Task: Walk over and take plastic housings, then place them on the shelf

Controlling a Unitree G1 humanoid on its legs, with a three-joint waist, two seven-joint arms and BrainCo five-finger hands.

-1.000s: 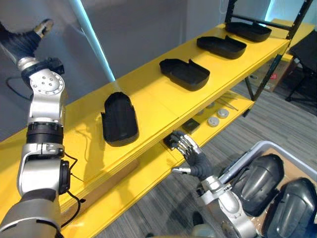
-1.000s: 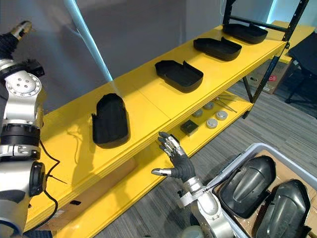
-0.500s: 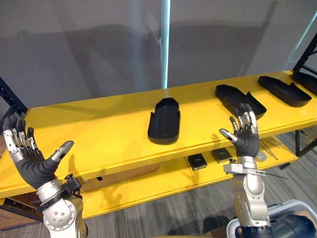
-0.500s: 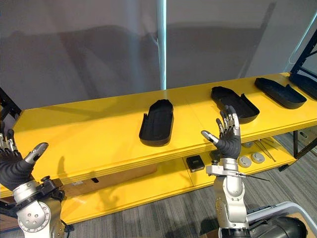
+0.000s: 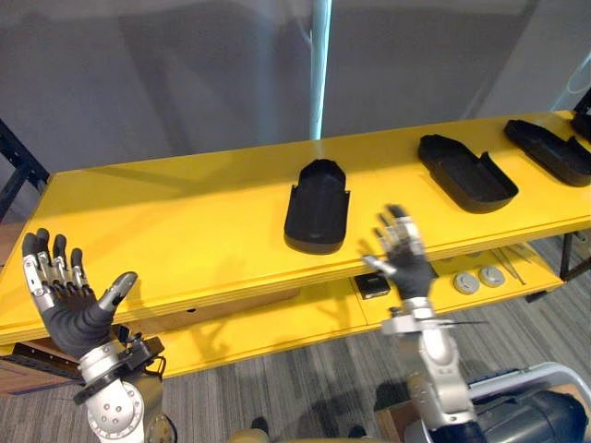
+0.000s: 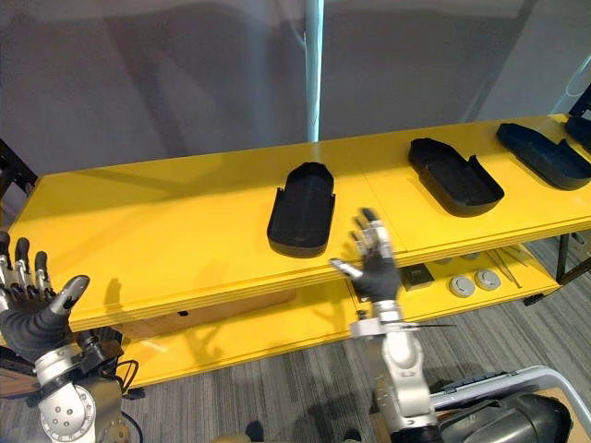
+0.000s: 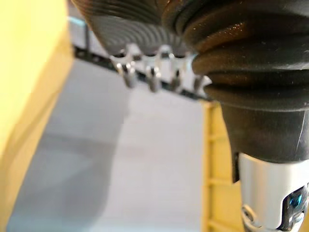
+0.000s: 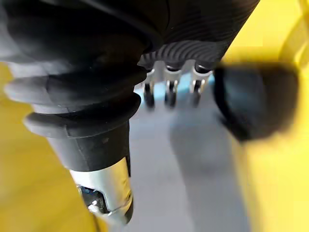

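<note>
Four black plastic housings lie on the yellow shelf (image 5: 185,231): one in the middle (image 5: 318,206), two further right (image 5: 465,173), one at the right edge (image 5: 552,150). My left hand (image 5: 72,309) is raised at the lower left, fingers spread, holding nothing. Just in front of the shelf's edge, below the middle housing, my right hand (image 5: 402,263) is up with straight fingers and is empty too. Another dark housing (image 5: 536,423) lies in a bin at the lower right corner.
The lower yellow shelf (image 5: 277,323) carries a small black box (image 5: 374,285), two round grey discs (image 5: 477,279) and thin tools (image 5: 510,265). A black upright (image 5: 17,166) stands at the shelf's left end. Grey carpet lies below, a grey wall behind.
The camera has swung round from an oblique view to face the shelf. My left arm came down from high up to the lower left. My right hand rose, then shifted left.
</note>
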